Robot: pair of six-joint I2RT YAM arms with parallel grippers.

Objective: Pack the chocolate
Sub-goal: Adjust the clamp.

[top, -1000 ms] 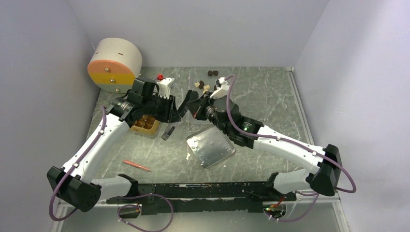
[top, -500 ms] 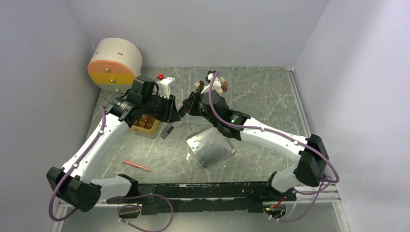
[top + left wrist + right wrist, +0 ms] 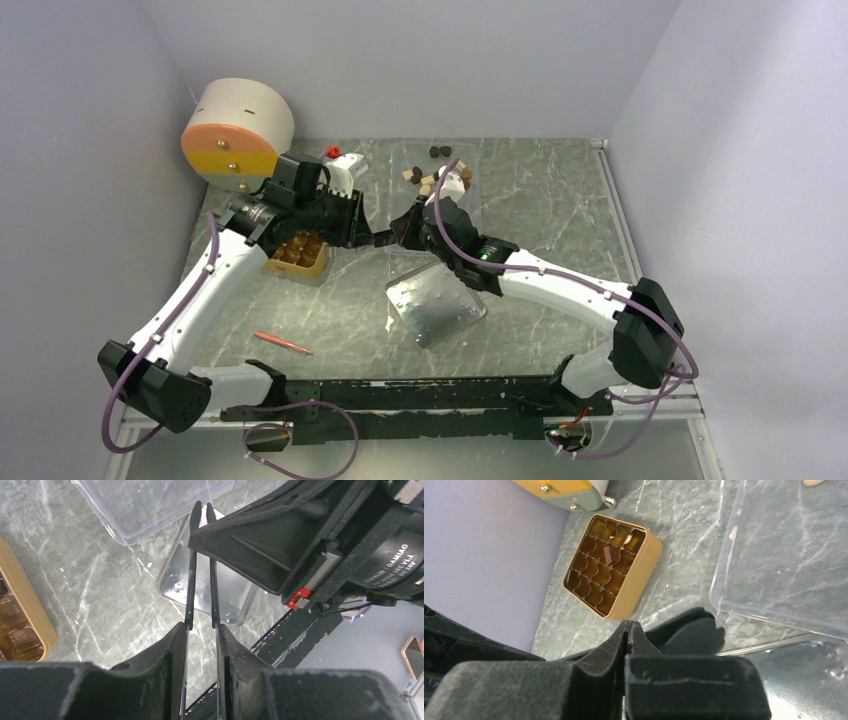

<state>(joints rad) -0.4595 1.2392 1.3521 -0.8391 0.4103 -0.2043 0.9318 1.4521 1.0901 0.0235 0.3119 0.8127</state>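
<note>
At mid-table my left gripper clasps black tweezers; my right gripper is clenched tight. The chocolate lies in the clear tray behind, some pieces in the box.

path left pincer | blocked: right pincer tip-to-tip | free: table right

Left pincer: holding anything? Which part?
Yes: thin black two-pronged tweezers, clamped in the left pincer by the rear part of their arms, with the prongs sticking out ahead.
</note>
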